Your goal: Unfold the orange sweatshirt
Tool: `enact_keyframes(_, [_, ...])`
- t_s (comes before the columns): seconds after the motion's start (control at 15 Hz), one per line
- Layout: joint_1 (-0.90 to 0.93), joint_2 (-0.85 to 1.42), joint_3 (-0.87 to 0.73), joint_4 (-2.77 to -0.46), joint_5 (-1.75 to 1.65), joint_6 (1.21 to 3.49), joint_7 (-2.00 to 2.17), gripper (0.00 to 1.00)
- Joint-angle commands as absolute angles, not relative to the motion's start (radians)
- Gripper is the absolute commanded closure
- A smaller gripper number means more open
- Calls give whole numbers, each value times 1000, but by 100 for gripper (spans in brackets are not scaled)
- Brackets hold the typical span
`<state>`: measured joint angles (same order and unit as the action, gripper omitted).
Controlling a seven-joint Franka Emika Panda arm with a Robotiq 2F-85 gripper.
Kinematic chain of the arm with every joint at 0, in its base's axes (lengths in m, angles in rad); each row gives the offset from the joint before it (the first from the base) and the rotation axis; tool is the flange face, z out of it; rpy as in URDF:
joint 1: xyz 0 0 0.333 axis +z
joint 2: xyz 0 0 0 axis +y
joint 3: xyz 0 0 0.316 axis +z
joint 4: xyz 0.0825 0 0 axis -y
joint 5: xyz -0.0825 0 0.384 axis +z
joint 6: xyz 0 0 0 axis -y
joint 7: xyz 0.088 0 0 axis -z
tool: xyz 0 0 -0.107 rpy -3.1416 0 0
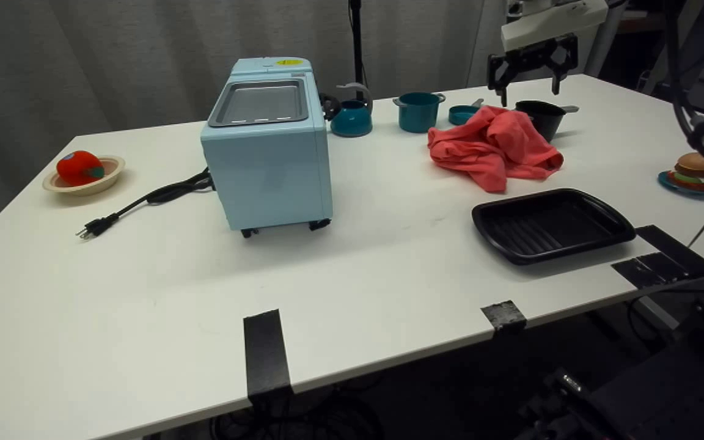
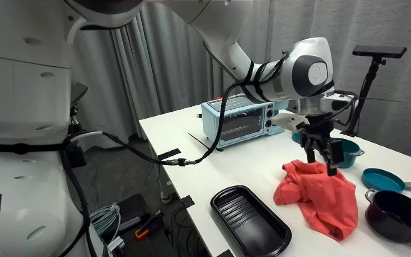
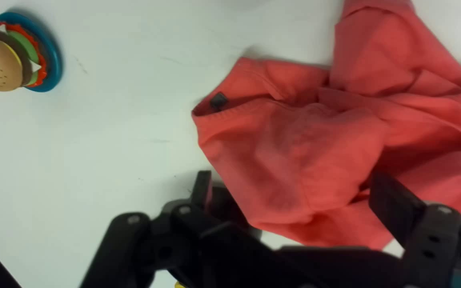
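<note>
The sweatshirt, a coral-red cloth, lies crumpled in a heap on the white table. It shows in both exterior views [image 1: 492, 150] [image 2: 319, 200] and fills much of the wrist view [image 3: 326, 140]. A hemmed edge with a small dark tag lies at its left in the wrist view. My gripper [image 3: 294, 188] is open and empty, its fingers wide apart with cloth visible between them. In an exterior view the gripper [image 1: 529, 91] hangs above the cloth, apart from it. The gripper [image 2: 321, 165] also shows over the cloth from the other side. The cloth's inner folds are hidden.
A black pot [image 2: 398, 216] stands close beside the cloth. A black tray [image 1: 553, 226] lies near the table's front edge. A teal pot [image 1: 419, 113] and a teal pan [image 2: 382, 179] stand behind. A blue toaster oven [image 1: 272, 165] and a toy burger [image 3: 0, 62] are farther off.
</note>
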<state>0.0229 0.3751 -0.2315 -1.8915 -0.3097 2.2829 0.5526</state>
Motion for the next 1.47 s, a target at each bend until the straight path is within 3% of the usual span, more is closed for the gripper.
enact_keyframes(0.0, [-17,400,-164,-1832,-159,2295,473,0])
enact_keyframes(0.53, [-16,557,-129,-1691,-39,2327,409,1])
enact_keyframes(0.73, [-15,627,-135,-1630,-41,2318,416,6])
enact_keyframes(1.07, [-39,722,-137,-1517,-29,2285,399,51])
enact_keyframes(1.4, [-37,698,-147,-1516,-44,2298,406,89])
